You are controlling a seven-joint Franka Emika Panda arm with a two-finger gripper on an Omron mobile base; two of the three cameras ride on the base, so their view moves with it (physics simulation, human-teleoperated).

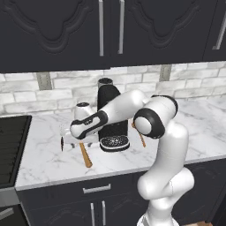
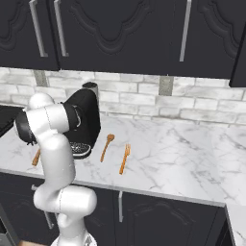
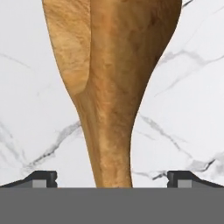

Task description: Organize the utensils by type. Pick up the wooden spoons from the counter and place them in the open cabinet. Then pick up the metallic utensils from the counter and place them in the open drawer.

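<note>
The large wooden spoon [image 3: 113, 87] lies on the white marble counter [image 1: 44, 152], its broad bowl at the top of the hand view and its neck running down between my fingertips [image 3: 43, 178]. My gripper [image 3: 113, 178] is open and straddles that neck just above it, touching nothing. From the left base, the gripper [image 1: 79, 142] hangs low over the spoon's handle [image 1: 85, 155]. A shorter wooden spoon [image 2: 106, 146] and a slim orange fork [image 2: 124, 158] lie side by side right of the coffee machine. The open cabinet and open drawer are out of view.
A black coffee machine [image 1: 110, 114] stands close behind my hand. A dark stove [image 1: 11, 145] borders the counter on the left. Closed dark upper cabinets [image 2: 120, 33] hang above. The counter [image 2: 182, 158] stretches to the right.
</note>
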